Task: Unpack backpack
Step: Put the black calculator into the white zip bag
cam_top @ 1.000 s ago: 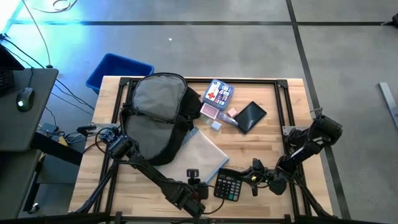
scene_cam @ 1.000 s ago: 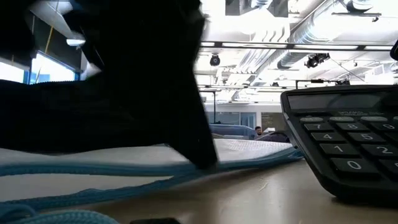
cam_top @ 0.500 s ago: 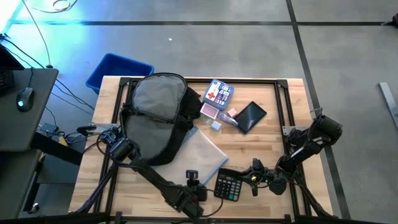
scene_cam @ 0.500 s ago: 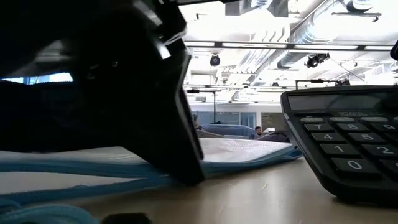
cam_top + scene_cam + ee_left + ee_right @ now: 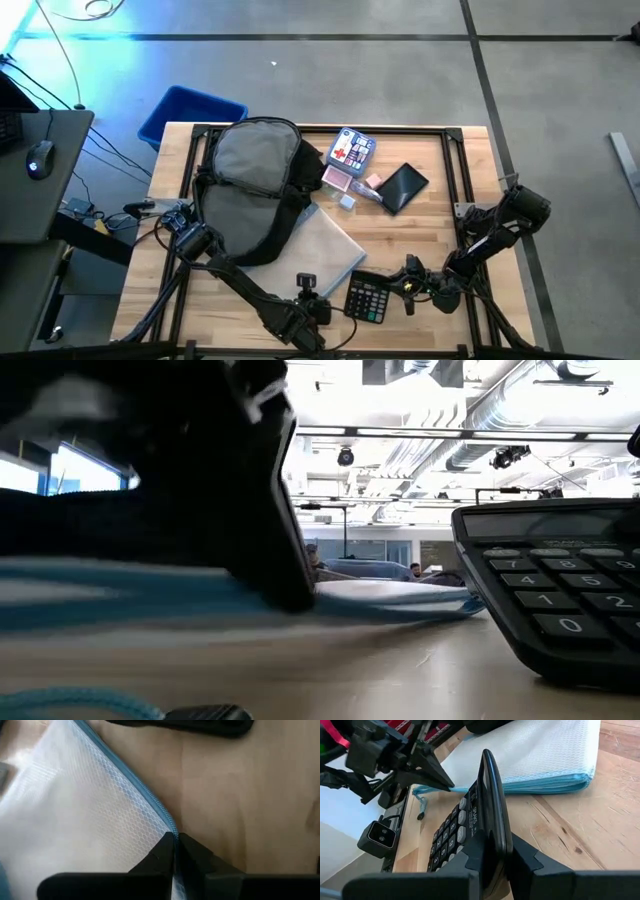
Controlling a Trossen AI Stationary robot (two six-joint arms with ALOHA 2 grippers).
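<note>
At 6 o'clock on the wooden table (image 5: pixel 430 225), the left gripper (image 5: pixel 175 851) has its 2 fingers pressed together on the blue zipper edge of the clear mesh zip pouch (image 5: pixel 75 820), a pinch that both wrist views show plainly; from above the arm covers it. The low view gives just the dark bulk of that gripper (image 5: pixel 270 510) against the pouch's blue edge (image 5: pixel 400 600). Towards 5 o'clock, the right gripper (image 5: pixel 492 857) is clamped on the edge of the black calculator (image 5: pixel 470 820), which the right wrist view shows tilted up on its side. The overhead view alone shows the backpack (image 5: pixel 255 180) at 10 o'clock, lying with its grey lining up, close to the left gripper but well apart from the right one.
</note>
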